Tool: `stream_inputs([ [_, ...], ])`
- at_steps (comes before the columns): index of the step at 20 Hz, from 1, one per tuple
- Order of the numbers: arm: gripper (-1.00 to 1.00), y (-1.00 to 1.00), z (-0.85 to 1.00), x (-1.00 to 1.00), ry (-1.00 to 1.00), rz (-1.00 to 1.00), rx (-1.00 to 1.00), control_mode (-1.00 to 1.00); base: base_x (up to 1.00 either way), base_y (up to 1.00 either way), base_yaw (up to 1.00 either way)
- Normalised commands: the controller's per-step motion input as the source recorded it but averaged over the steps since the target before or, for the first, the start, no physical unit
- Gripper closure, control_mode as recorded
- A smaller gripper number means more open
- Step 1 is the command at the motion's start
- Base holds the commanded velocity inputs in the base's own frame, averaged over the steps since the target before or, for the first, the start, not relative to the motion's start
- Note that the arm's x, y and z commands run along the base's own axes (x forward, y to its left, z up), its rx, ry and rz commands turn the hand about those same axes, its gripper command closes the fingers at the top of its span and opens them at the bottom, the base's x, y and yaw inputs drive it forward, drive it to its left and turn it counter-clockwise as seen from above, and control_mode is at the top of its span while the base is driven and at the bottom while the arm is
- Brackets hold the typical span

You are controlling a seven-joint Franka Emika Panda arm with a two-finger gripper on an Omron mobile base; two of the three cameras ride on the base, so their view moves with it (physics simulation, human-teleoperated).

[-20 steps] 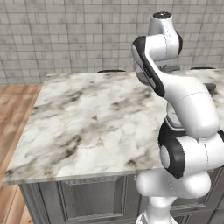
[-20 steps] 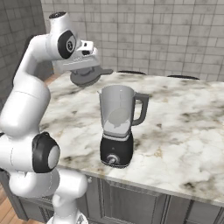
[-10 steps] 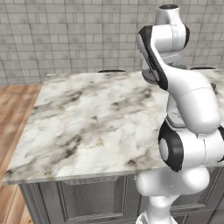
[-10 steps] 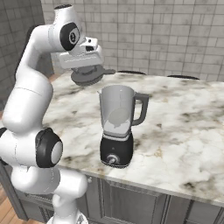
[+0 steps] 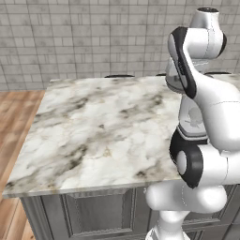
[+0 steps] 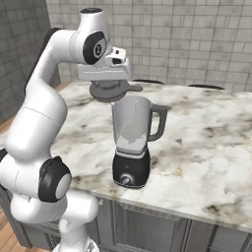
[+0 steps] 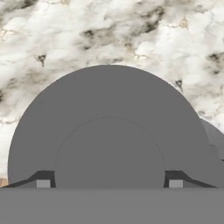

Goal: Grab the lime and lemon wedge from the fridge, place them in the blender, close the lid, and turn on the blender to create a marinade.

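The blender (image 6: 131, 142) stands near the front edge of the marble counter (image 6: 206, 138), its clear jar open at the top and its dark handle on the right. My gripper (image 6: 110, 84) hovers just above the jar's left rim, shut on the lid (image 6: 115, 91), a dark grey disc held flat with a tab pointing right. In the hand view the lid (image 7: 109, 127) spans the gap between the fingertips (image 7: 43, 182), and my gripper (image 7: 109, 183) looks down on marble. The food shows dimly at the bottom of the jar, and the fridge is out of view.
The counter (image 5: 103, 126) is a wide marble island backed by a grey tiled wall. Dark round shapes (image 6: 206, 87) lie along its far edge. A wooden floor (image 5: 14, 122) runs past its left end. Grey cabinet fronts (image 5: 93, 211) sit below.
The arm has carried the lid to the right and closer to the blender; it now hangs over the jar's left rim. The blender has not moved.
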Motion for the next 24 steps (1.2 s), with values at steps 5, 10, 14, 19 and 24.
stream_inputs([
  [5,1.0,-0.58,0.0,0.02,0.0,0.0,0.0,-1.0,0.0,0.0,0.0],
  [10,1.0,-0.5,0.0,0.0,0.0,0.0,0.0,-1.0,0.0,0.0,0.0],
  [14,1.0,-0.22,0.0,0.01,0.02,0.0,0.0,-1.0,0.0,0.0,0.0],
  [19,1.0,-0.21,0.0,0.0,0.05,0.0,0.0,-1.0,0.0,0.0,0.0],
  [24,1.0,-0.1,-0.11,0.0,0.01,0.0,0.0,-1.0,0.0,0.0,0.0],
])
